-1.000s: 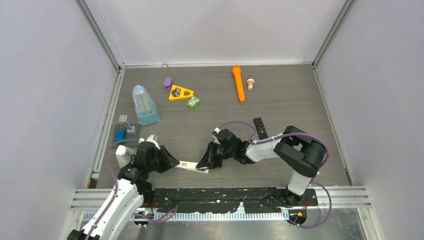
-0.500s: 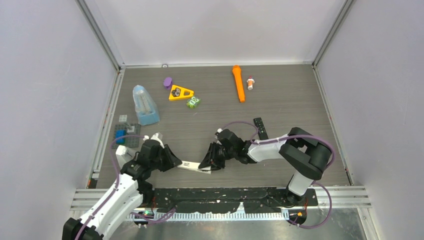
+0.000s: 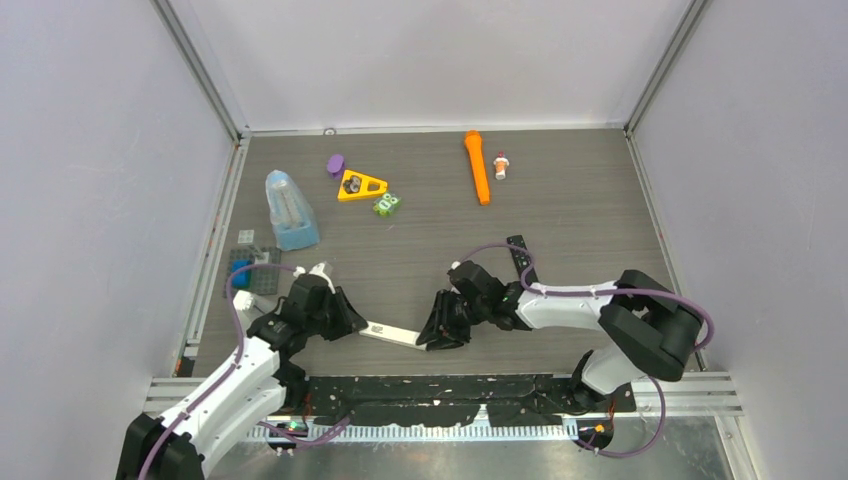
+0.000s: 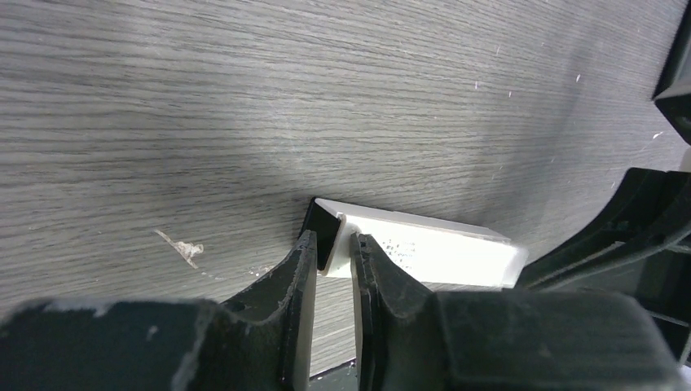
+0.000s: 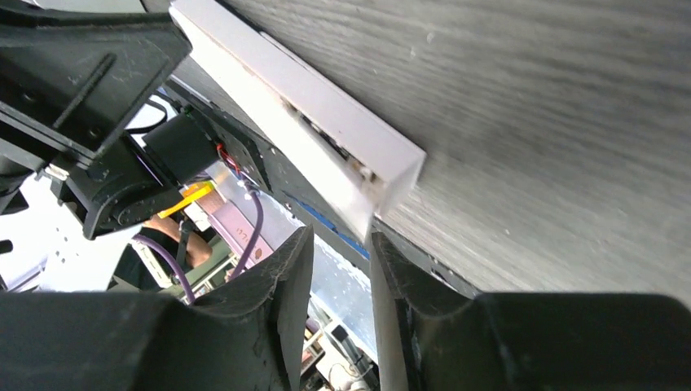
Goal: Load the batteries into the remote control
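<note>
The remote control is a slim white bar lying near the table's front edge. My left gripper is shut on its dark left end, and the left wrist view shows both fingers pinching that end of the remote control. My right gripper sits just off the bar's right end. In the right wrist view it stands open with nothing between its fingers, and the remote control ends just above them, with a dark slot along its edge. No batteries show in any view.
A slim black bar lies behind the right arm. Farther back are an orange flashlight, a small white-and-red piece, a yellow triangle, a purple piece and a green piece. A clear blue container and a grey plate stand at the left.
My right gripper has opened, let go of the remote's right end and drawn back a little to the right. The left gripper keeps its hold and has shifted slightly.
</note>
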Motion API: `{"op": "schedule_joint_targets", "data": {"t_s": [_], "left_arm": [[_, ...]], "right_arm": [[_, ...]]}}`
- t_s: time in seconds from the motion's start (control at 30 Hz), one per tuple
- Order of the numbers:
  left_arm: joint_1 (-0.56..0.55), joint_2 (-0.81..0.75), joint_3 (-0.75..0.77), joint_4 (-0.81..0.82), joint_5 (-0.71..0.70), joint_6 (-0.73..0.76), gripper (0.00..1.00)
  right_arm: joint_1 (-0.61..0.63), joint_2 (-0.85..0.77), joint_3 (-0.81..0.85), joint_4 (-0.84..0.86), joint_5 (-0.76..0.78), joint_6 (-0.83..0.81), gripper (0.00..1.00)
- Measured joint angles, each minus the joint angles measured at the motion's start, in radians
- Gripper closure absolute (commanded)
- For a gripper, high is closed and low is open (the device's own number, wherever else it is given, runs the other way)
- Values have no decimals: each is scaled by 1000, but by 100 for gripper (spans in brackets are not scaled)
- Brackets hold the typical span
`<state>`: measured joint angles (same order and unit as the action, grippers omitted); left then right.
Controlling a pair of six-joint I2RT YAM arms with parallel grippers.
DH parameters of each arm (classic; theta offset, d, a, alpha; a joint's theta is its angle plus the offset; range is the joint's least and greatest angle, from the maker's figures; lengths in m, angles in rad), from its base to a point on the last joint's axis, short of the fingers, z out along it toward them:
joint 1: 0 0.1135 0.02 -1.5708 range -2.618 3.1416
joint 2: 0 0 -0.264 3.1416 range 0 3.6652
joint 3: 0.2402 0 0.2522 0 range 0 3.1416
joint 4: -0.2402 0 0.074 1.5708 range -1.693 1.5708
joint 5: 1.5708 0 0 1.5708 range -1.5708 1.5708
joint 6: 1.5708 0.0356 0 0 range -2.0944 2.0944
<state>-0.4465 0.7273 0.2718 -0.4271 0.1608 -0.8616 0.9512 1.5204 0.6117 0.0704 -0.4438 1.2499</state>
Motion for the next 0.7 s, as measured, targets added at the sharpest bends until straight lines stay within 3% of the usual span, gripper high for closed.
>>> {"op": "schedule_joint_targets", "data": {"t_s": [0.37, 0.7], "left_arm": [[-12, 1, 1, 0, -14, -1, 79], [-16, -10, 1, -4, -22, -3, 80]], "right_arm": [[-11, -95, -13, -140, 43, -78, 61], [-11, -83, -13, -157, 134, -131, 81]]}}
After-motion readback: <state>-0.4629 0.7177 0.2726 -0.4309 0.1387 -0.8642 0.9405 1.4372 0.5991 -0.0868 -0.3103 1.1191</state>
